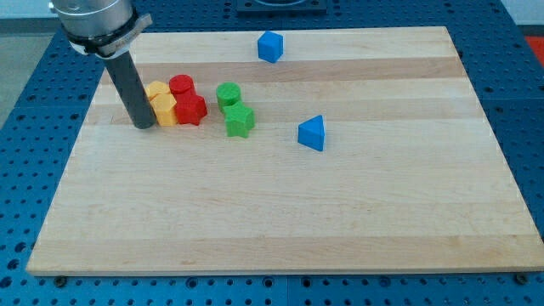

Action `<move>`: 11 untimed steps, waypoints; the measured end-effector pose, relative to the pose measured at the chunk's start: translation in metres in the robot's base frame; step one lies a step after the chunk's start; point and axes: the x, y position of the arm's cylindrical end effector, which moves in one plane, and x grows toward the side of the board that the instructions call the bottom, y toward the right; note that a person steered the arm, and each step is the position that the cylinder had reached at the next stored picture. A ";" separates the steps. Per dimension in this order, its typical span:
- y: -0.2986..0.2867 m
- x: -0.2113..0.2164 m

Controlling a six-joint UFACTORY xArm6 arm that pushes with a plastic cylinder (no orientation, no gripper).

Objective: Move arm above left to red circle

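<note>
This looks like a robotics lab bench to me: beneath my tip [144, 126] lies a pale wooden board [340, 204], set on a blue perforated mounting table [25, 170] with gridded bolt holes around it.

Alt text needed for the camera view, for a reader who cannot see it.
My tip rests on the wooden board at the left edge of a yellow and red cluster, beside the yellow block and lower left of the red circle. Green and blue blocks lie further right.

my tip [144, 126] beside yellow blocks [161, 104]
</note>
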 end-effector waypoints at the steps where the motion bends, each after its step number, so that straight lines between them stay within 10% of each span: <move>1: 0.000 0.000; 4: -0.064 -0.034; 11: 0.041 -0.089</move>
